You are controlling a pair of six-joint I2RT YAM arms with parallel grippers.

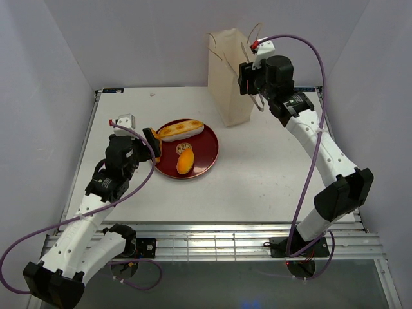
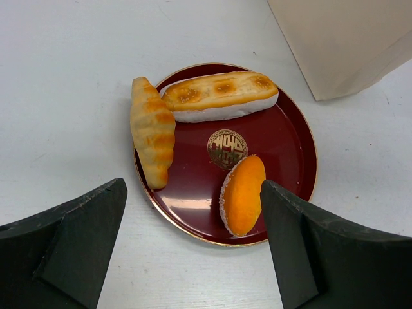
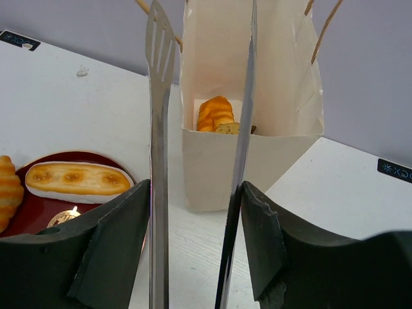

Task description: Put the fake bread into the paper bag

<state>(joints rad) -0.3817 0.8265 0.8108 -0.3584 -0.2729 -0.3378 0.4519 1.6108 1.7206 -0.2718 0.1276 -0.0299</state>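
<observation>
My left gripper [image 2: 193, 193] hangs open beside the plate [image 2: 283, 141]; three pieces of fake bread [image 2: 219, 96] lie there; the paper bag [image 1: 228, 77] behind holds others; my right gripper [image 3: 193, 212] clamps the tongs [image 3: 158, 161], blades apart; I should straddle one piece squarely.

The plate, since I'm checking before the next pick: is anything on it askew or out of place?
Yes. The croissant lies across the left rim of the plate, partly hanging over the table. The long roll and the orange oval bun rest on the plate itself.
</observation>
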